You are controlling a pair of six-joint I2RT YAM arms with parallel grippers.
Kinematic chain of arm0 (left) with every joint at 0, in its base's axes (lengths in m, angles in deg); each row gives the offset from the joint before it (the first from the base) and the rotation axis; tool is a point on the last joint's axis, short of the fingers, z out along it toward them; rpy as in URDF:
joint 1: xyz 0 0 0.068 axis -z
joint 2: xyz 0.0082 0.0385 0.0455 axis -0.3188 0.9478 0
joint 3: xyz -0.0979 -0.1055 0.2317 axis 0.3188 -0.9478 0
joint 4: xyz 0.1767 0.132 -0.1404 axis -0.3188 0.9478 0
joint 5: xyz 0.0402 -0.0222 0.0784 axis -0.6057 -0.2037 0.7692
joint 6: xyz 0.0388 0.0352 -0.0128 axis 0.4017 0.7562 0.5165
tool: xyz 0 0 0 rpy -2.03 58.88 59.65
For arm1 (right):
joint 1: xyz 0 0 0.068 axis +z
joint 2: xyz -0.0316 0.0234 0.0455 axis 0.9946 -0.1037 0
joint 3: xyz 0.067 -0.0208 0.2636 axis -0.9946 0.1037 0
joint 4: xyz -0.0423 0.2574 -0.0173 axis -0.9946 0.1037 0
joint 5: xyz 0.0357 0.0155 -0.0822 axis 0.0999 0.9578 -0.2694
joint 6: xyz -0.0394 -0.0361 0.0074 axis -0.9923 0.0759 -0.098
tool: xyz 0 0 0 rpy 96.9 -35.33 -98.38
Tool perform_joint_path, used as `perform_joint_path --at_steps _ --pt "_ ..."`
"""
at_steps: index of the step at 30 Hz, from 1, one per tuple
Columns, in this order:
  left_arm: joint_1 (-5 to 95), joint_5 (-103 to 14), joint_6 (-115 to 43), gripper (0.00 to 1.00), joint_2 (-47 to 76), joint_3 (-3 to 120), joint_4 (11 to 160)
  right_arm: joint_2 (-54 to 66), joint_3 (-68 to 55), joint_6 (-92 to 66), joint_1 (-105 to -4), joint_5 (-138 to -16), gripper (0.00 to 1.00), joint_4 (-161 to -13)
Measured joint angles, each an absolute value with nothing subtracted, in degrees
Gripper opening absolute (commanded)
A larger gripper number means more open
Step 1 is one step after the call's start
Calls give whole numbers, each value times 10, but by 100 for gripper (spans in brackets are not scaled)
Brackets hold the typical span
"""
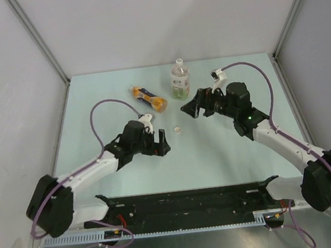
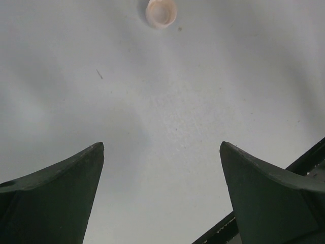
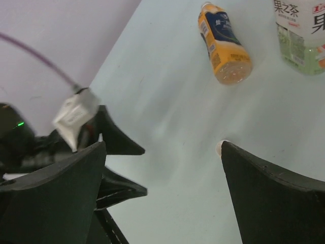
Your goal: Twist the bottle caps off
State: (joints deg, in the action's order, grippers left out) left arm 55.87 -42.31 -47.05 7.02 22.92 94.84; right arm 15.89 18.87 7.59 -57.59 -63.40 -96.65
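Note:
A small whitish bottle cap (image 1: 179,130) lies loose on the table, open side up, also seen in the left wrist view (image 2: 161,12). My left gripper (image 1: 160,147) (image 2: 162,147) is open and empty just left of the cap. My right gripper (image 1: 189,109) (image 3: 162,145) hangs open and empty just beyond it, and the cap (image 3: 219,147) peeks from behind one finger. An orange-labelled bottle (image 1: 149,98) (image 3: 223,43) lies on its side. A green tea bottle (image 1: 180,80) (image 3: 302,35) stands upright with a pale cap (image 1: 178,62) on its neck.
Grey walls with metal corner posts (image 1: 39,39) enclose the pale green table (image 1: 229,158). A black rail (image 1: 186,202) runs along the near edge between the arm bases. The left arm's fingers (image 3: 119,145) show in the right wrist view.

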Motion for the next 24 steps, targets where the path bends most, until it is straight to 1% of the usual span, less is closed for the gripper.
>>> perform_joint_path --at_steps 4,8,12,17,24 --pt "537 -454 -483 100 135 238 943 165 189 60 -576 -616 99 -954" --pt "529 -460 -490 100 145 238 940 165 189 49 -576 -614 99 -949" --pt "529 -453 -490 100 117 238 939 165 189 42 -576 -629 99 -960" --pt "527 -442 -487 100 44 233 934 153 185 34 -575 -684 99 -998" --pt "526 -444 -477 100 3 222 924 59 119 21 -574 -785 96 -1032"
